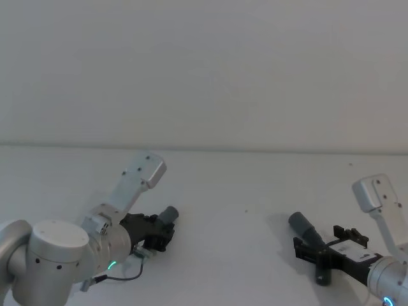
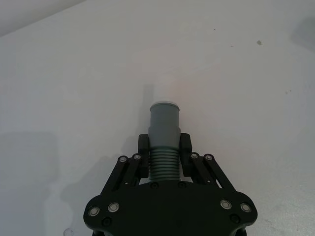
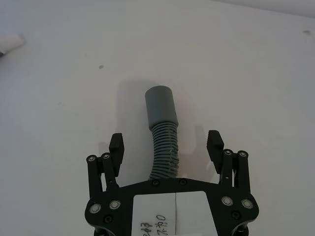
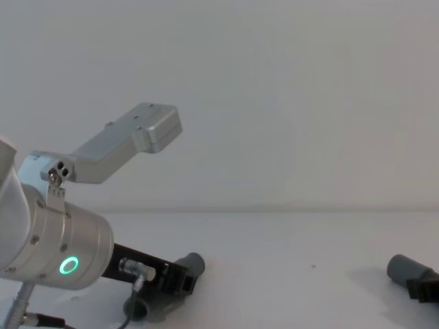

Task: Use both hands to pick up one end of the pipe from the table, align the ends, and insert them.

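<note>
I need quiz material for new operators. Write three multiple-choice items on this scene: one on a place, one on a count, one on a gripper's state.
1. Where on the table does the free pipe piece lie?
A) robot's left B) middle C) robot's right
2. How many pipe pieces are there?
A) one B) two C) three
3. How is the right gripper?
A) open B) shut on a pipe piece C) shut on nothing

Key:
1 C: the head view shows it beside the right gripper.
2 B: the held pipe piece is clamped in the left gripper, and the other lies free.
3 A: its fingers stand clear on both sides of the pipe.
</note>
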You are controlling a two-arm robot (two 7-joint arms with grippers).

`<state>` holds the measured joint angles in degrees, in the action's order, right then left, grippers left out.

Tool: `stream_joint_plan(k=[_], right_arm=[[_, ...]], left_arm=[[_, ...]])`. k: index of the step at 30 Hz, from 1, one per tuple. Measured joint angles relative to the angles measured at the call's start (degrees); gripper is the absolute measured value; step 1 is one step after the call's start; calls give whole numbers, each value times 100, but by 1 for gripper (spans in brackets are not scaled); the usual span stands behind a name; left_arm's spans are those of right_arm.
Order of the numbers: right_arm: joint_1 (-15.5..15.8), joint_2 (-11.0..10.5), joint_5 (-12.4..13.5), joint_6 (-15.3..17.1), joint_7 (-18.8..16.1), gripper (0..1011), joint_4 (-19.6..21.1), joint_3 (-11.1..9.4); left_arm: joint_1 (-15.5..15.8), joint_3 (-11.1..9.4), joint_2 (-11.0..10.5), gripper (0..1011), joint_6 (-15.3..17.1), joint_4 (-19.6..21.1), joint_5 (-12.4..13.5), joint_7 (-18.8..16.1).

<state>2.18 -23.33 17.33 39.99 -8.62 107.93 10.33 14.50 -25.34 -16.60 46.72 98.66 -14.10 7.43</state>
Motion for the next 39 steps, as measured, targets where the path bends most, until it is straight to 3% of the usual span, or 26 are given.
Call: stream_joint_plan(k=[39], right_arm=[[-146, 12, -174, 178, -228, 979, -213, 39]], left_arm=[[0, 0, 0, 348, 0, 0, 0, 0]])
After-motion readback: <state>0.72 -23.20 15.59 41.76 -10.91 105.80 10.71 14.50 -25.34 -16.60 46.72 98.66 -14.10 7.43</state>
